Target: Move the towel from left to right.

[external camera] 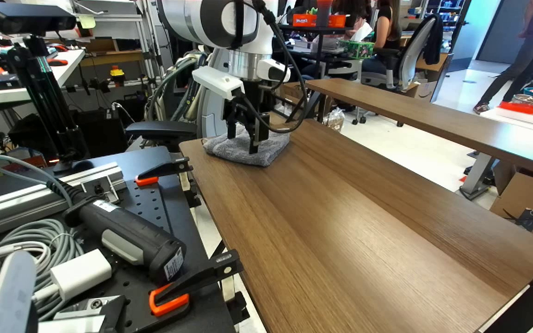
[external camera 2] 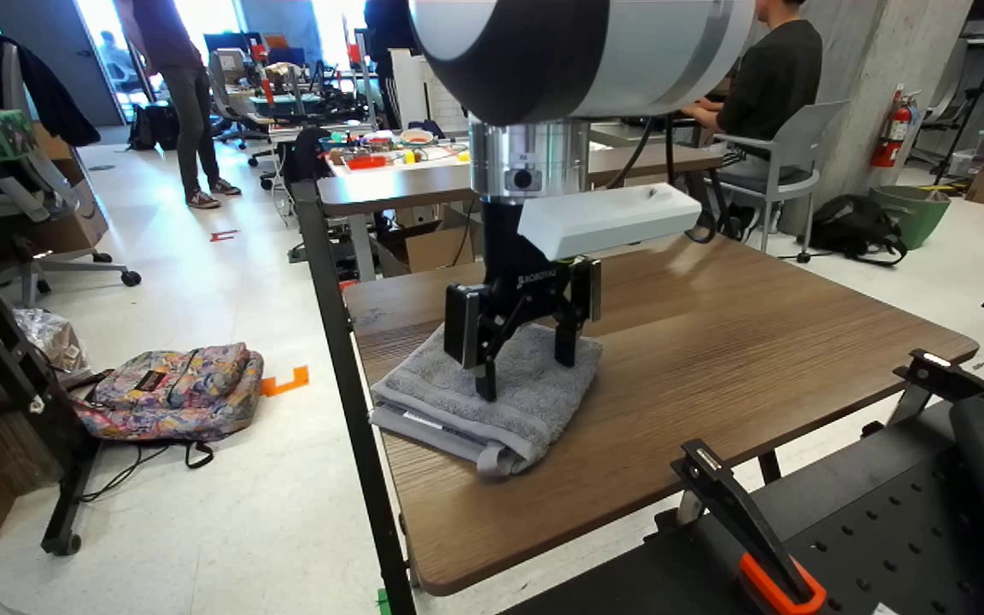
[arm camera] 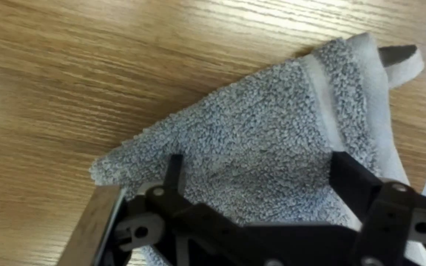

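The towel is a folded gray cloth lying at one end of the wooden table. It shows in both exterior views [external camera: 236,155] [external camera 2: 535,420] and fills the middle of the wrist view [arm camera: 257,114]. A lighter band and a small loop show at its edge. My gripper points down over the towel in both exterior views [external camera: 243,143] [external camera 2: 525,377]. Its fingers are wide apart in the wrist view [arm camera: 257,158], with towel surface between the tips. The tips are at or just above the cloth; I cannot tell whether they touch it. Nothing is pinched between them.
The wooden table [external camera: 350,222] stretches away from the towel. A black perforated bench [external camera: 151,203] stands alongside, with clamps [external camera: 201,277] at its edge, a handheld device [external camera: 132,240] and coiled cables [external camera: 53,236]. A second table [external camera: 410,115] stands beyond.
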Robot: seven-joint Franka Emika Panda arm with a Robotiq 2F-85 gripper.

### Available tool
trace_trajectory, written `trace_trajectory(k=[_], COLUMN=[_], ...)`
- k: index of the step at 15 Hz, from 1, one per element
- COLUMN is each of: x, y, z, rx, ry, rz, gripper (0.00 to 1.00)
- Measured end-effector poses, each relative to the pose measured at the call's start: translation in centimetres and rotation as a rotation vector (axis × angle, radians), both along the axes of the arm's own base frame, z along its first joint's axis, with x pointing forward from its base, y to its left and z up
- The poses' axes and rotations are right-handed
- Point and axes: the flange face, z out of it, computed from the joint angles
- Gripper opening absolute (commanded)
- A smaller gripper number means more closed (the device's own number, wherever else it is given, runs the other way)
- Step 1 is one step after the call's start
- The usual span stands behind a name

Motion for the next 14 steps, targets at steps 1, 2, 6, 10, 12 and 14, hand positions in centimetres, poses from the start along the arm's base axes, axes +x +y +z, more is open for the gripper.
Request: trace_trajectory(k=[1,2,6,10,12,14], x=[0.3,0.6,1.4,2.0,2.5,3.1], y=[0.2,0.3,0.2,-2.2,-4.3,-7.0], z=[-0.3,-0.6,-1.0,-1.7,-2.0,-2.7], rx=[0.000,0.000,-0.011,-0.037,-0.057,-0.082], ry=[0.000,-0.001,-0.010,-0.008,-0.008,-0.004], rz=[-0.004,-0.008,-0.014,-0.046,-0.076,-0.115], gripper=[1.00,1.00,1.00,1.00,1.00,1.00])
